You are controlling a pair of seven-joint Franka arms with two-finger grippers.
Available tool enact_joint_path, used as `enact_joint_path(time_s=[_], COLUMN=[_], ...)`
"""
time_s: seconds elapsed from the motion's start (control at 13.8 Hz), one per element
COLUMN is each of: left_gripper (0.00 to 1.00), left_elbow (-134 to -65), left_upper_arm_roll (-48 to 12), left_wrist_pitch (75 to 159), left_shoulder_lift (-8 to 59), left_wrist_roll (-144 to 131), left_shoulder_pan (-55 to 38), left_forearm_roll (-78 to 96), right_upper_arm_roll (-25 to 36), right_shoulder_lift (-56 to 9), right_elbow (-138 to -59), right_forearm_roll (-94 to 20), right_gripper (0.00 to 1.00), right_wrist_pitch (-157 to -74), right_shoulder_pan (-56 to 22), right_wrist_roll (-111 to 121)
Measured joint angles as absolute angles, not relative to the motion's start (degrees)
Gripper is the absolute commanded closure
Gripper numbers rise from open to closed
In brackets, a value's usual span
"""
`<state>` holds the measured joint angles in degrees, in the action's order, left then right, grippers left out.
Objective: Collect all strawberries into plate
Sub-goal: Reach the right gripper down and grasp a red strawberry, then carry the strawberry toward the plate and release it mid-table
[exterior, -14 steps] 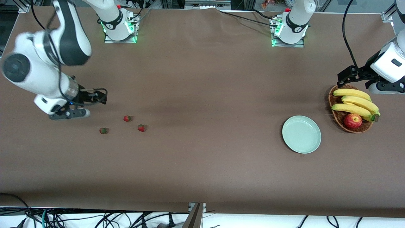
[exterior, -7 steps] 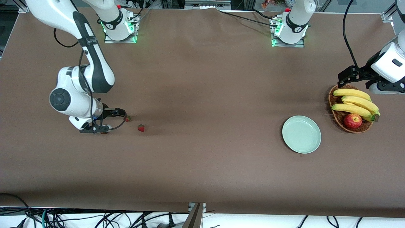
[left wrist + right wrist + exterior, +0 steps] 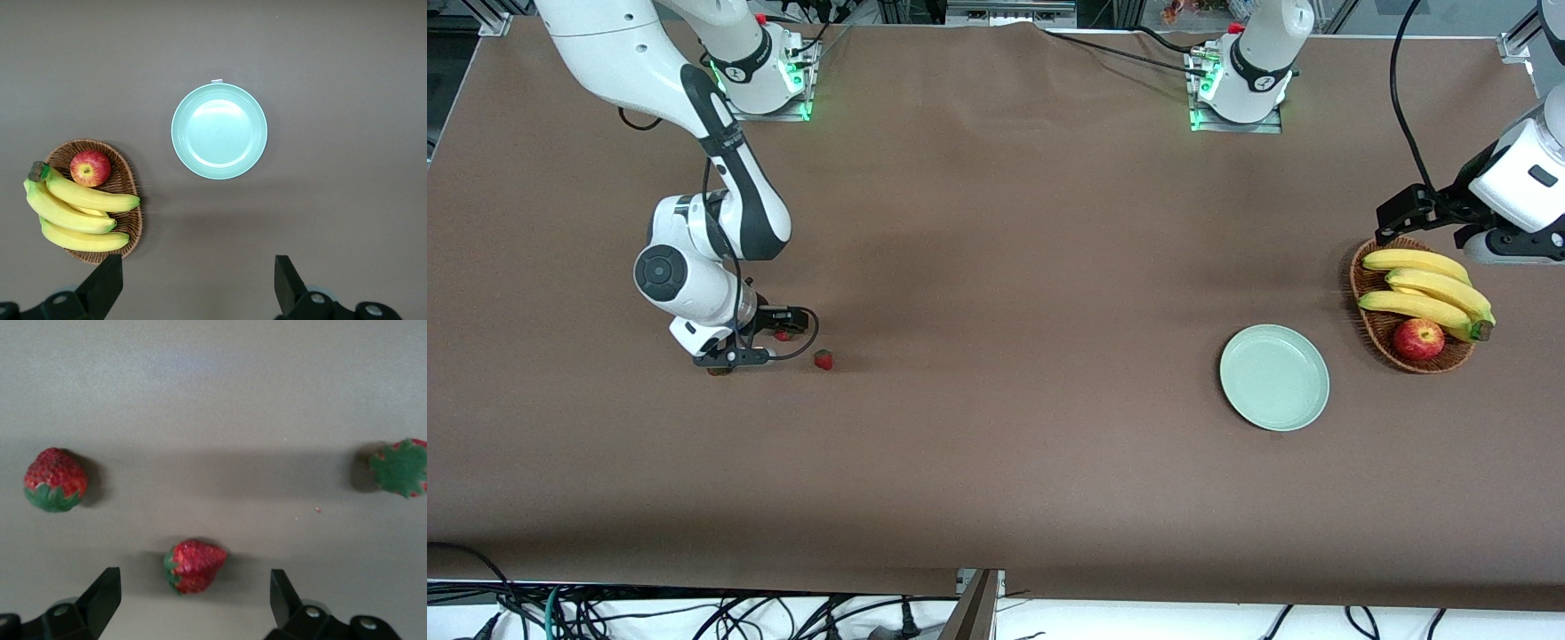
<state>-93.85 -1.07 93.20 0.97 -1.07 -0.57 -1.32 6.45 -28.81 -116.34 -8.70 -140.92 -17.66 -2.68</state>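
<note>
Front view: the right gripper is low over the three strawberries at the right arm's end of the brown table, its jaws spread wide with nothing between them. One strawberry lies clear on the table just beside the gripper, toward the left arm's end. A second strawberry shows partly under the gripper's fingers, and the third strawberry peeks out under the gripper body. The mint-green plate sits well apart from them, toward the left arm's end, with no berry in it. Beside the plate, closer to that end, a brown wicker basket holds a bunch of bananas and a red apple. The left gripper waits above the table just beside the basket.

Left wrist view: the plate, the wicker basket, the bananas and the apple all lie below this camera. The left gripper has its jaws wide apart and holds nothing.

Right wrist view: the right gripper frames one strawberry between its open jaws, neither fingertip touching it. Another strawberry lies apart to one side, and a third strawberry lies with its green leafy top facing the camera.
</note>
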Motion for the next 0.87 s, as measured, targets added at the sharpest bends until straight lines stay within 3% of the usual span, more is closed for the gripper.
enact_joint_path(time_s=[0.36,0.65,0.87], left_gripper=[0.00,0.00,0.00], left_elbow=[-93.85,-93.85,-93.85], left_upper_arm_roll=[-1.07,-1.06,-1.02], left_wrist_pitch=[93.18,93.18,93.18], left_shoulder_lift=[0.97,0.97,0.97], left_wrist_roll=[-1.07,-1.07,-1.07], left_shoulder_pan=[-0.57,-0.57,-0.57], left_forearm_roll=[-1.32,-1.32,-1.32], right_upper_arm_roll=[6.07,5.73,3.24], right_shoulder_lift=[-29.67,-29.49,-29.29], right_elbow=[-116.34,-114.89,-107.52], right_forearm_roll=[-8.79,-8.87,-8.88], right_gripper=[0.73,0.77,0.76], right_wrist_pitch=[-142.05,-141.69,-134.16], right_shoulder_pan=[-17.69,-17.69,-17.96], right_wrist_roll=[-2.70,-3.88,-9.86])
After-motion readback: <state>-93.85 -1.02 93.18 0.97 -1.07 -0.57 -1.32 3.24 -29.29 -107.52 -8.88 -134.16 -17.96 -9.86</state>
